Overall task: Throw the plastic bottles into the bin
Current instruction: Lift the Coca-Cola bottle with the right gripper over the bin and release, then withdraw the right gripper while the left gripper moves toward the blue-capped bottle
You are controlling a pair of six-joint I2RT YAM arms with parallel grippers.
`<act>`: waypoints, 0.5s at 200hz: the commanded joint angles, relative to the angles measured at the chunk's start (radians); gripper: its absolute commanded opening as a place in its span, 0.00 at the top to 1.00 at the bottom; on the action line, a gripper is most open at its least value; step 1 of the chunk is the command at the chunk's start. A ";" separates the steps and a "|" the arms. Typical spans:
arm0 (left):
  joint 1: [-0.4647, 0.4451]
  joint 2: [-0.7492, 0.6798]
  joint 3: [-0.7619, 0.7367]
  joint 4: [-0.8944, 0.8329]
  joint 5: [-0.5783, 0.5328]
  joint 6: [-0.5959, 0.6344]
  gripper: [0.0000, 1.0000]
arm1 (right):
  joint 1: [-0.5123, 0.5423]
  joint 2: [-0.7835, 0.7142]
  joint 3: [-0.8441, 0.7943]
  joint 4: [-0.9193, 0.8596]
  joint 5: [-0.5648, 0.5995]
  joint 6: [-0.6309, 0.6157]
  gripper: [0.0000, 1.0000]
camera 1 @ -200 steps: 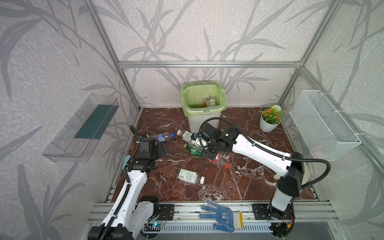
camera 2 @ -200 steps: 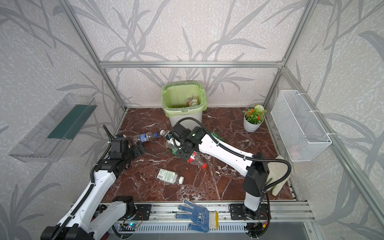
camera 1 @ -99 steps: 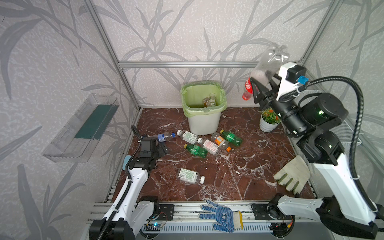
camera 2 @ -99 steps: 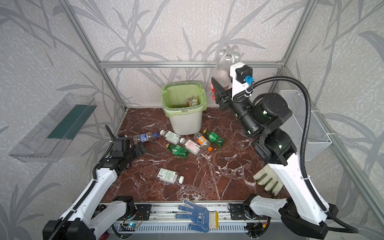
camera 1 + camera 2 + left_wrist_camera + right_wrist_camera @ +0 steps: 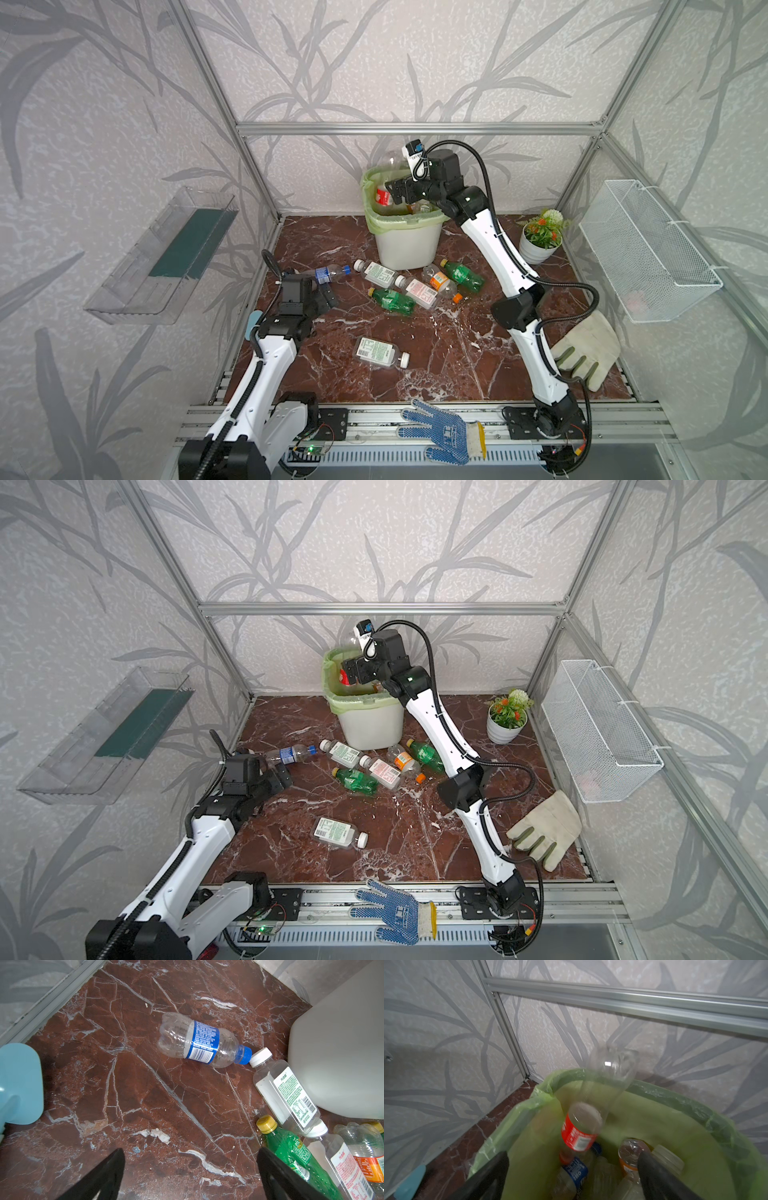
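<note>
- A clear red-labelled bottle (image 5: pixel 579 1132) is hanging neck-down in the mouth of the bin (image 5: pixel 409 249), upper centre in both top views. Its long axis is running close to upright, its base is tipping toward the back wall, and its outline is smeared with blur.
- The right gripper (image 5: pixel 573 1155) is hovering just over the bin's rim with its jaws standing wide apart either side of the bottle's neck, clasping nothing.
- The bin, lined with a light green bag (image 5: pixel 695 1109), is holding several binned bottles (image 5: pixel 629 1159). Blue, orange and pale ones are showing, but their full number cannot be told.
- Seven floor bottles (image 5: pixel 417 291) are lying on their sides on the marble floor (image 5: pixel 457 365). Five, two of them green, are crowding the bin's foot at centre frame. A blue-labelled bottle (image 5: pixel 204 1043) is lying left of them, cap pointing at its neighbour's white cap. One lone bottle (image 5: pixel 378 352) is lying at lower centre.
- The left gripper (image 5: pixel 191 1157) is hovering left of centre, jaws spread and empty, near the blue-labelled bottle.
- Two gloves are lying about, a blue-dotted glove (image 5: pixel 440 432) on the front rail and a pale glove (image 5: pixel 586 351) at lower right.
- One potted plant (image 5: pixel 538 241) is standing right of the bin.
</note>
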 commanded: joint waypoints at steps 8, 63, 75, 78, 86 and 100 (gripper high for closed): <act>0.008 -0.010 0.032 -0.038 -0.045 0.030 0.01 | -0.003 -0.281 0.025 0.012 0.093 -0.035 0.01; 0.005 0.048 0.118 -0.044 -0.060 0.079 0.01 | -0.027 -0.763 -0.797 0.446 0.099 0.000 0.01; 0.006 0.069 0.138 -0.050 -0.063 0.093 0.01 | -0.056 -0.817 -0.886 0.453 0.094 0.030 0.01; 0.005 0.074 0.144 -0.053 -0.067 0.098 0.01 | -0.070 -0.831 -0.913 0.454 0.088 0.042 0.01; 0.005 0.087 0.160 -0.060 -0.080 0.108 0.01 | -0.094 -0.858 -0.966 0.458 0.077 0.062 0.01; 0.007 0.108 0.189 -0.073 -0.109 0.131 0.01 | -0.145 -0.915 -1.082 0.475 0.064 0.104 0.01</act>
